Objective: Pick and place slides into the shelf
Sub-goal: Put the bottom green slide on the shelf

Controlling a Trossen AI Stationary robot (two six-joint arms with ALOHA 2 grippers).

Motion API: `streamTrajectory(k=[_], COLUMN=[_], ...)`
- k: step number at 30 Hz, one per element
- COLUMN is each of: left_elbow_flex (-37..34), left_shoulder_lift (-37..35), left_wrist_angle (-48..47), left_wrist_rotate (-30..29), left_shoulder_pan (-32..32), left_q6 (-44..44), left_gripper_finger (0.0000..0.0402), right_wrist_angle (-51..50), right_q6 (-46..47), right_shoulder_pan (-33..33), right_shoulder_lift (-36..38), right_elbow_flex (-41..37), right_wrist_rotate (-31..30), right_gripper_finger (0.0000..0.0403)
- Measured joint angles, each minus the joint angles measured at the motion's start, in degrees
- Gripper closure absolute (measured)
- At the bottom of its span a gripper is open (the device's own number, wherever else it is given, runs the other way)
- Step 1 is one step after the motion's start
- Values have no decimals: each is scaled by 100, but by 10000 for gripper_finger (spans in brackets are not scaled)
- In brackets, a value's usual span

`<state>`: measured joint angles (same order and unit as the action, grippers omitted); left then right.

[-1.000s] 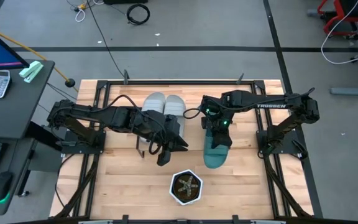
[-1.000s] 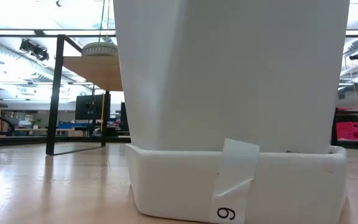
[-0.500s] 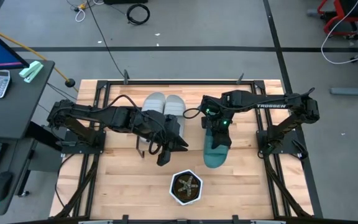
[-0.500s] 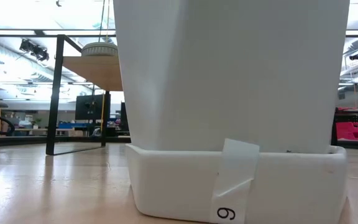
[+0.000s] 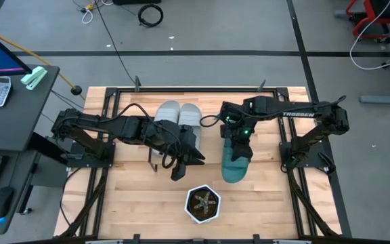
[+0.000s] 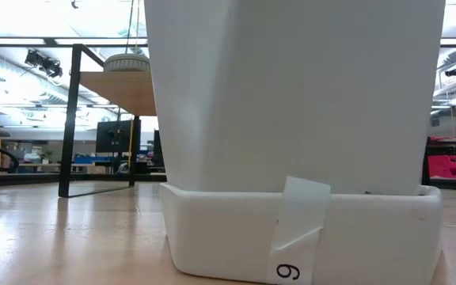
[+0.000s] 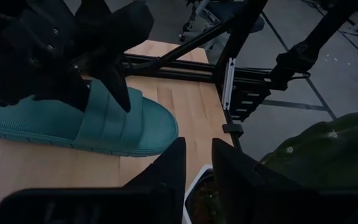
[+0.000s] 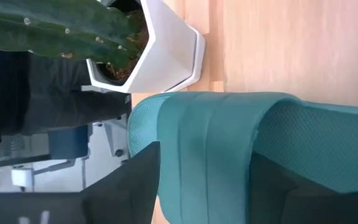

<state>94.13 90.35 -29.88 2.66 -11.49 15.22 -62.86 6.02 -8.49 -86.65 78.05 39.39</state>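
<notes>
On the left half of the desk (image 5: 134, 203), the left arm reaches in over the shelf (image 5: 156, 163), whose top board is mostly hidden beneath it. Left gripper (image 5: 179, 173) sits near the shelf's near edge; in its wrist view the fingers (image 7: 166, 171) stand a narrow gap apart with nothing between them. Two light grey slides (image 5: 179, 113) lie side by side on the far part of the shelf top, touching each other.

On the right part of the shelf top, a teal slide (image 5: 235, 166) lies flat, one end pointing near, toward the potted plant (image 5: 202, 204). Right gripper (image 5: 239, 135) is over its far half, straddling the wide strap (image 8: 210, 149); its fingers (image 8: 138, 180) stand wide on either side of the strap and do not look clamped on it. Second teal slide not seen.

Handling, judged: moulded rubber, light, no breakage risk, but soft. The strap will flex and the sole may droop or swing if lifted by one end. The ribbed strap gives good grip. Best hold seems to be across the strap near its middle, pinching strap or strap plus sole edge, so the slide hangs level for sliding into the shelf.
</notes>
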Motion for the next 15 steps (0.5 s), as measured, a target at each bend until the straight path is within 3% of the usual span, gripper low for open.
streamTrajectory(k=[15], left_elbow_flex=[0], left_shoulder_lift=[0], left_wrist_angle=[2], left_wrist_rotate=[2], left_shoulder_pan=[0], left_q6=[0], left_gripper_finger=[320], right_wrist_angle=[-429], right_q6=[-67], right_shoulder_pan=[0], right_shoulder_lift=[4], right_elbow_flex=[108], right_wrist_rotate=[-755], right_gripper_finger=[210])
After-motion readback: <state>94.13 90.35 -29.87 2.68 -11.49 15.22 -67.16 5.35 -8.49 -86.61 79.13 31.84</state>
